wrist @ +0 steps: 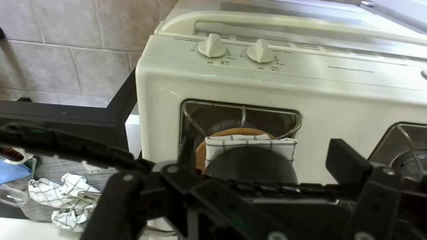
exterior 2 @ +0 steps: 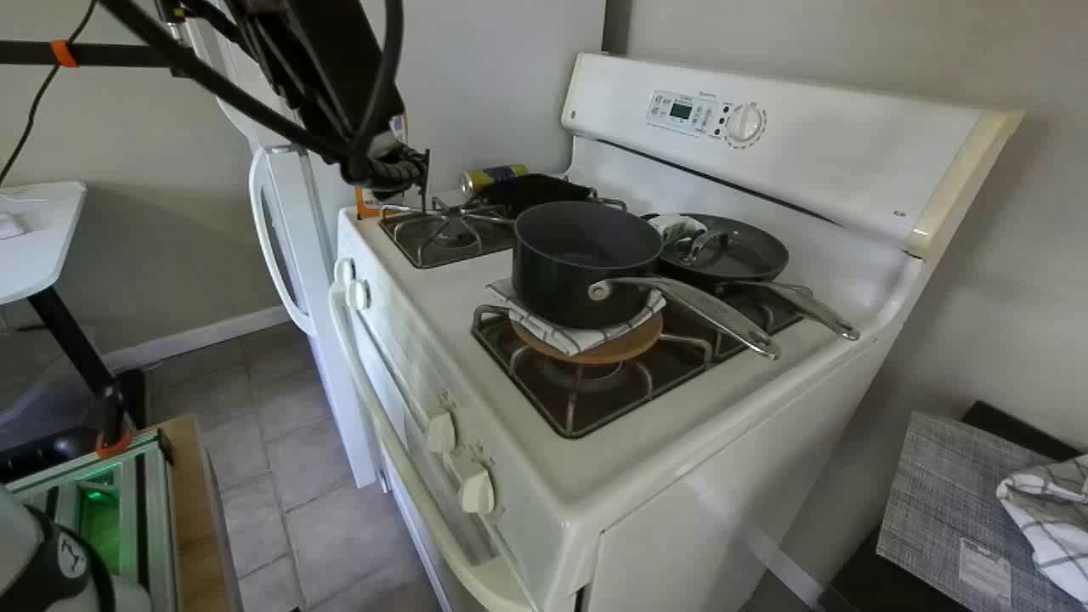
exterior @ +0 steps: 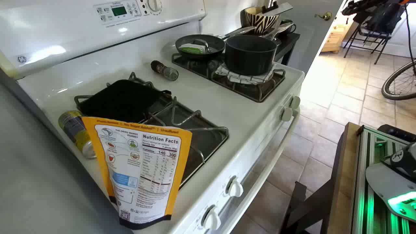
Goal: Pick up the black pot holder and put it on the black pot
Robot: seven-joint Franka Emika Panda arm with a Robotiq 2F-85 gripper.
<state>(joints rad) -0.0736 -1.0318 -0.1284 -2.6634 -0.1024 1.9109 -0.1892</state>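
Observation:
The black pot holder [exterior: 120,99] lies flat on the rear grate of the far burner pair. It also shows in an exterior view [exterior 2: 531,191], partly behind the pot. It does not show in the wrist view. The black pot [exterior: 251,55] stands upright on a folded checked cloth [exterior: 245,78] and a round cork trivet [exterior 2: 625,342] on a front burner; it also shows in an exterior view [exterior 2: 586,255]. In the wrist view my gripper [wrist: 267,153] is open and empty, its fingers apart above the pot [wrist: 252,163], whose lower part is hidden behind the gripper.
A shallow pan [exterior 2: 735,246] with a lid and brush sits behind the pot. Metal handles [exterior 2: 705,314] stick out past the stove side. A pepper grinder [exterior: 164,70], a can [exterior: 78,133] and a standing orange bag [exterior: 143,175] are on the stovetop.

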